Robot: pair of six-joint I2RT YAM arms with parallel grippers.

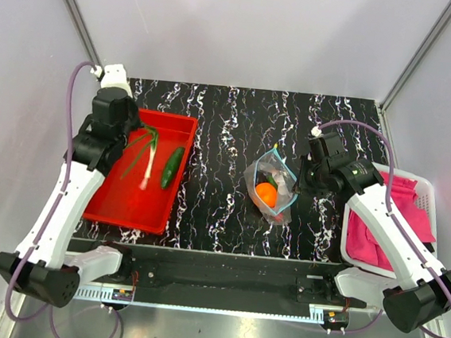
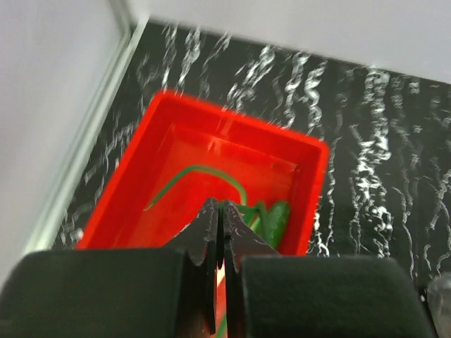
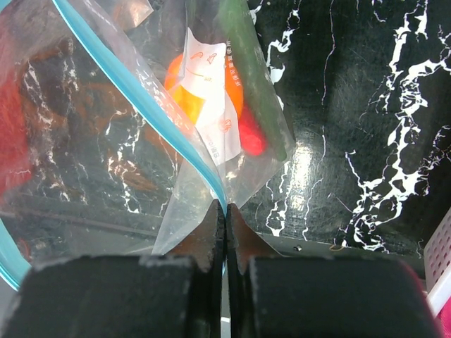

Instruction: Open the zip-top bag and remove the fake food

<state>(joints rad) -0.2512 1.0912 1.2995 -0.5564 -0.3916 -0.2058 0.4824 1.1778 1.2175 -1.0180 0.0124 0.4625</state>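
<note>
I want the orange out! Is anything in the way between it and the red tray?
Yes: the orange fruit sits inside the zip-top bag, its clear plastic around it. Between bag and red tray, only bare tabletop shows.

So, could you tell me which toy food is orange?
The round fruit inside the zip-top bag; the cucumber in the red tray and the green onion held above it are green.

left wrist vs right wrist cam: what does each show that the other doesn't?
Left wrist only: red plastic tray holding a dark green cucumber, and a green onion held over it by the left end effector. Right wrist only: clear zip-top bag with round orange fruit and small red chili inside, its edge pinched by the right end effector. Both: black marbled tabletop, and fingers closed together.
</note>
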